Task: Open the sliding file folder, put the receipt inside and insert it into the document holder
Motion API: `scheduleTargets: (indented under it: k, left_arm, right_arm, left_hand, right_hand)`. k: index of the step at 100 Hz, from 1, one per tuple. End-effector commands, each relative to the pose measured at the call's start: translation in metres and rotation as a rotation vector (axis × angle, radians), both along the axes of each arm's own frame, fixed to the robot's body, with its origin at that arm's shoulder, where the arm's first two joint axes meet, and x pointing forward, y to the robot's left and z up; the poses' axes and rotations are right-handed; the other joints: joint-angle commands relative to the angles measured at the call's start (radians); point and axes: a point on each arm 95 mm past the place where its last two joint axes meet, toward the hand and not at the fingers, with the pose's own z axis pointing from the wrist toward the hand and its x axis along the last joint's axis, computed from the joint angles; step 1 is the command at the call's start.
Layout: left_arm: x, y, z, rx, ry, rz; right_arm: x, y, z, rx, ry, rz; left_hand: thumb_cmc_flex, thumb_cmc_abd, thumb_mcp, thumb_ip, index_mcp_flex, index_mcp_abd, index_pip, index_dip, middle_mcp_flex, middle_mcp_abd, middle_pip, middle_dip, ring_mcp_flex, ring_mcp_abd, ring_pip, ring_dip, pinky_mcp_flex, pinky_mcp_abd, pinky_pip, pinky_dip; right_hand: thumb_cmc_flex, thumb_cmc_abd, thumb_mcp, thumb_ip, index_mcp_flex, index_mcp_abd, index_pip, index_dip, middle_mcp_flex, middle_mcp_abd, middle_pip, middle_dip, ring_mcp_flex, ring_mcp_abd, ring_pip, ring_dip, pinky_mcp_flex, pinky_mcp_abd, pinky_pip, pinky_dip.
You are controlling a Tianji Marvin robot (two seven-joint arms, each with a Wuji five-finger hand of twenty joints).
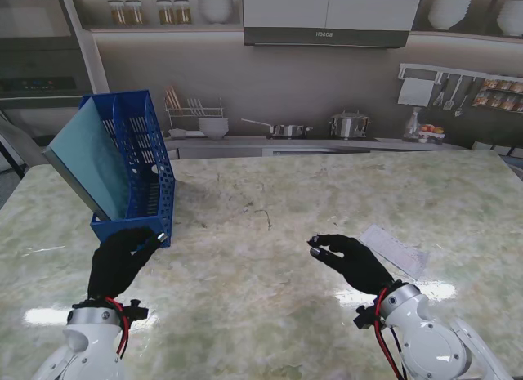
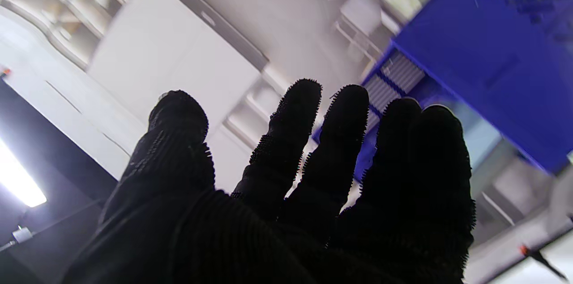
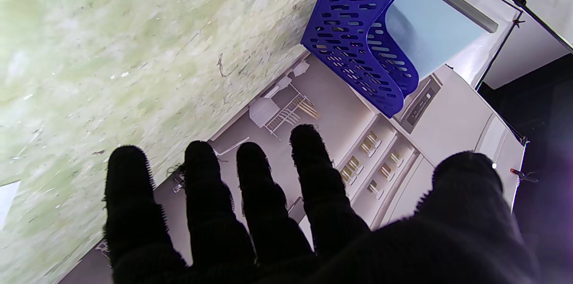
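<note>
A blue perforated document holder (image 1: 140, 163) stands on the table at the far left, and a light blue file folder (image 1: 88, 163) leans inside it, sticking out toward the left. The holder (image 3: 362, 37) and folder (image 3: 429, 28) also show in the right wrist view. My left hand (image 1: 121, 259), in a black glove, hovers just in front of the holder's near corner, fingers spread and holding nothing (image 2: 313, 176). My right hand (image 1: 351, 260) is open over the table's middle right, fingers apart (image 3: 268, 212). A white receipt (image 1: 395, 249) lies flat on the table just right of my right hand.
The green marble table (image 1: 270, 208) stretches between the hands. Behind its far edge runs a kitchen counter with a dish rack (image 1: 194, 114), a bowl (image 1: 213, 127) and pots (image 1: 350, 124).
</note>
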Motion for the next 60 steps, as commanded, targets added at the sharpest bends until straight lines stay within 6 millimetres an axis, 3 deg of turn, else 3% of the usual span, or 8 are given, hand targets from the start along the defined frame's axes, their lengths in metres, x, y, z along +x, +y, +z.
scheduleTargets:
  k: [1, 6, 15, 22, 34, 49, 60]
  left_arm:
    - [-0.001, 0.005, 0.004, 0.003, -0.016, 0.049]
    - [-0.002, 0.011, 0.007, 0.018, -0.041, 0.104]
    - [-0.003, 0.019, 0.009, 0.051, -0.078, 0.206]
    - [-0.003, 0.024, 0.011, 0.076, -0.097, 0.282]
    - [-0.001, 0.032, 0.011, 0.108, -0.097, 0.389]
    - [0.004, 0.04, 0.011, 0.108, -0.097, 0.499]
    - [0.008, 0.045, 0.01, 0.112, -0.107, 0.585]
  right_arm:
    - [-0.002, 0.001, -0.001, 0.002, 0.008, 0.0]
    - [-0.002, 0.001, -0.001, 0.002, 0.008, -0.002]
    - [-0.002, 0.001, -0.001, 0.002, 0.009, -0.004]
    - [-0.002, 0.001, -0.001, 0.001, 0.01, -0.005]
    - [-0.002, 0.0, -0.001, 0.001, 0.01, -0.006]
    - [-0.001, 0.0, -0.001, 0.001, 0.012, -0.007]
    - [-0.001, 0.0, -0.002, 0.0, 0.012, -0.007]
  left_hand:
    - [0.014, 0.03, -0.011, -0.004, -0.041, -0.049, 0.192, 0.119, 0.061, -0.032, 0.077, 0.041, 0.07, 0.118, 0.079, 0.044, 0.111, -0.074, 0.097, 0.051]
    - [0.011, 0.029, -0.011, -0.004, -0.106, -0.056, 0.387, 0.158, 0.092, -0.037, 0.119, 0.056, 0.121, 0.122, 0.118, 0.064, 0.171, -0.098, 0.152, 0.049]
    - [0.004, 0.026, -0.01, -0.004, -0.109, -0.051, 0.581, 0.062, 0.165, -0.034, 0.19, 0.062, 0.238, 0.129, 0.19, 0.088, 0.299, -0.156, 0.287, 0.012]
    - [-0.001, 0.025, -0.01, -0.004, -0.078, -0.03, 0.619, 0.033, 0.212, -0.033, 0.222, 0.058, 0.31, 0.131, 0.23, 0.094, 0.379, -0.201, 0.369, -0.009]
    - [-0.009, 0.026, -0.011, -0.004, -0.041, 0.001, 0.601, -0.015, 0.24, -0.013, 0.22, 0.031, 0.357, 0.137, 0.243, 0.085, 0.433, -0.246, 0.426, -0.048]
    - [-0.01, 0.023, -0.011, -0.004, -0.032, 0.046, 0.518, -0.088, 0.221, 0.04, 0.152, 0.002, 0.344, 0.138, 0.204, 0.071, 0.443, -0.234, 0.406, -0.09]
    - [-0.011, 0.017, -0.012, -0.005, -0.035, 0.113, 0.343, -0.183, 0.143, 0.099, 0.041, -0.029, 0.238, 0.138, 0.095, 0.064, 0.352, -0.128, 0.272, -0.111]
  right_hand:
    - [-0.001, -0.018, -0.007, -0.013, 0.029, -0.005, 0.01, -0.008, 0.008, 0.01, -0.001, -0.008, 0.014, -0.015, 0.005, -0.004, 0.001, 0.025, -0.015, 0.023]
    - [0.0, -0.019, -0.007, -0.013, 0.029, -0.004, 0.01, -0.008, 0.009, 0.011, -0.001, -0.007, 0.014, -0.012, 0.005, -0.004, 0.002, 0.025, -0.016, 0.024]
    - [-0.001, -0.019, -0.007, -0.014, 0.03, -0.002, 0.01, -0.008, 0.009, 0.012, -0.001, -0.007, 0.015, -0.013, 0.006, -0.004, 0.003, 0.025, -0.017, 0.026]
    - [-0.001, -0.018, -0.007, -0.014, 0.029, -0.001, 0.009, -0.008, 0.01, 0.012, -0.001, -0.007, 0.015, -0.012, 0.006, -0.004, 0.003, 0.025, -0.018, 0.027]
    - [-0.002, -0.019, -0.008, -0.014, 0.03, -0.001, 0.009, -0.009, 0.01, 0.014, -0.001, -0.007, 0.016, -0.012, 0.006, -0.004, 0.003, 0.027, -0.02, 0.03]
    - [-0.002, -0.019, -0.008, -0.014, 0.031, 0.003, 0.008, -0.009, 0.011, 0.013, -0.001, -0.006, 0.016, -0.012, 0.006, -0.004, 0.004, 0.027, -0.021, 0.032]
    - [-0.002, -0.019, -0.008, -0.014, 0.031, 0.005, 0.007, -0.009, 0.01, 0.014, -0.002, -0.007, 0.017, -0.013, 0.006, -0.004, 0.006, 0.026, -0.022, 0.034]
